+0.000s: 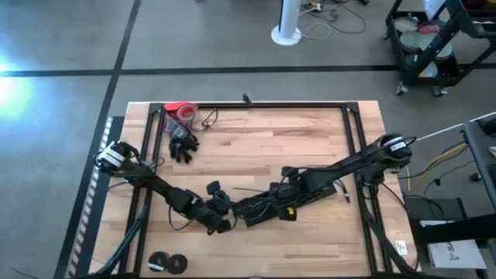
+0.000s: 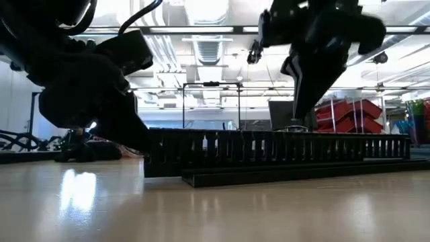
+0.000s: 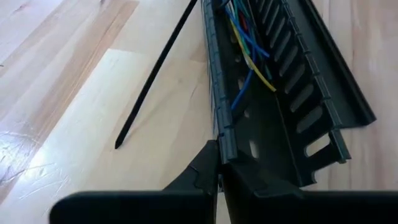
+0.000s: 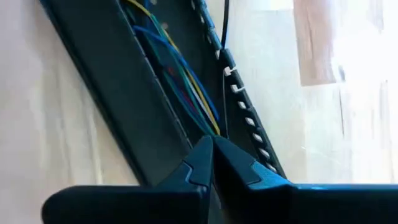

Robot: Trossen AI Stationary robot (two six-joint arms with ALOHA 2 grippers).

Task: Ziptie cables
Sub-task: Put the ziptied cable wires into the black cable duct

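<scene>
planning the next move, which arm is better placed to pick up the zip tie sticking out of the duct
Probably left. The thin black zip tie sticks out over the wood through the slotted black duct wall that the left hand grips. The right hand is shut on the duct wall.

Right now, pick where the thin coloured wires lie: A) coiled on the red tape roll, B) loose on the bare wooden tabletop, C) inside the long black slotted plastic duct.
C: the thin coloured wires run along the inside of the long black slotted plastic duct, between its comb-like walls.
</scene>
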